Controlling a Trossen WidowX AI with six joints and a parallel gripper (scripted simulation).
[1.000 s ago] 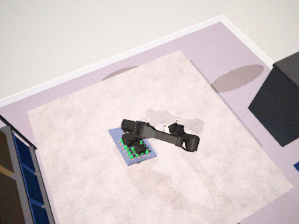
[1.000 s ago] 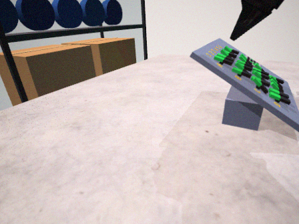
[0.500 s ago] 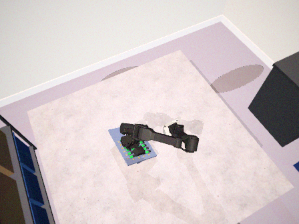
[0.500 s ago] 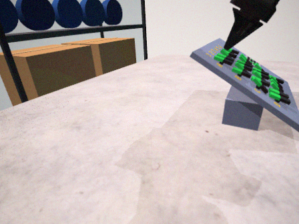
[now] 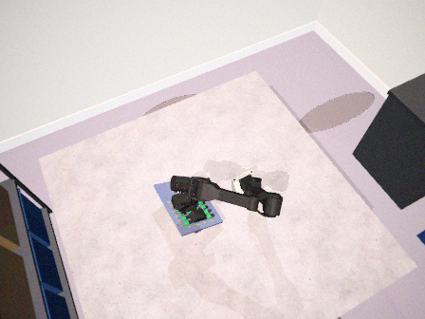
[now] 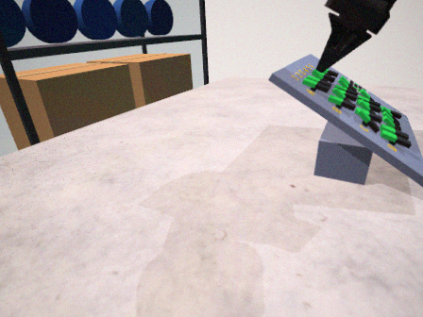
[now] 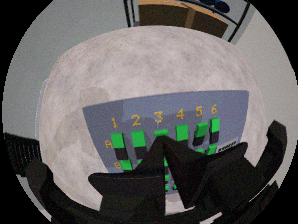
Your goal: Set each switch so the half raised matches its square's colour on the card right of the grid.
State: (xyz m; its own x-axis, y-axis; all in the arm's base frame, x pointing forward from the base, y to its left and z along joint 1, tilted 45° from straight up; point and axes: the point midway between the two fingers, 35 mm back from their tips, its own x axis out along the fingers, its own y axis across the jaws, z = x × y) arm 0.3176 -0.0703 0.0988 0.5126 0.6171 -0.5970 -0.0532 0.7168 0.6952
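Note:
The blue-grey switch panel (image 5: 162, 192) (image 6: 289, 78) (image 7: 100, 123) is tilted up on a block and carries rows of green and black rocker switches (image 5: 197, 216) (image 6: 359, 107) (image 7: 136, 140). My gripper (image 5: 185, 205) (image 6: 324, 67) (image 7: 161, 139) is shut with nothing in it. Its tip points down onto the far row, at the end of the panel farthest from the exterior camera. In the wrist view the tip sits about under column 3, and the fingers hide the switches below them. A small white card (image 5: 235, 184) shows partly behind the arm.
A grey-blue block (image 6: 342, 159) props up the panel. A metal rack (image 6: 204, 42) (image 5: 28, 247) holds cardboard boxes (image 6: 94, 87) and blue cylinders (image 6: 94, 19). A big dark box (image 5: 394, 142) stands at the right of the mat.

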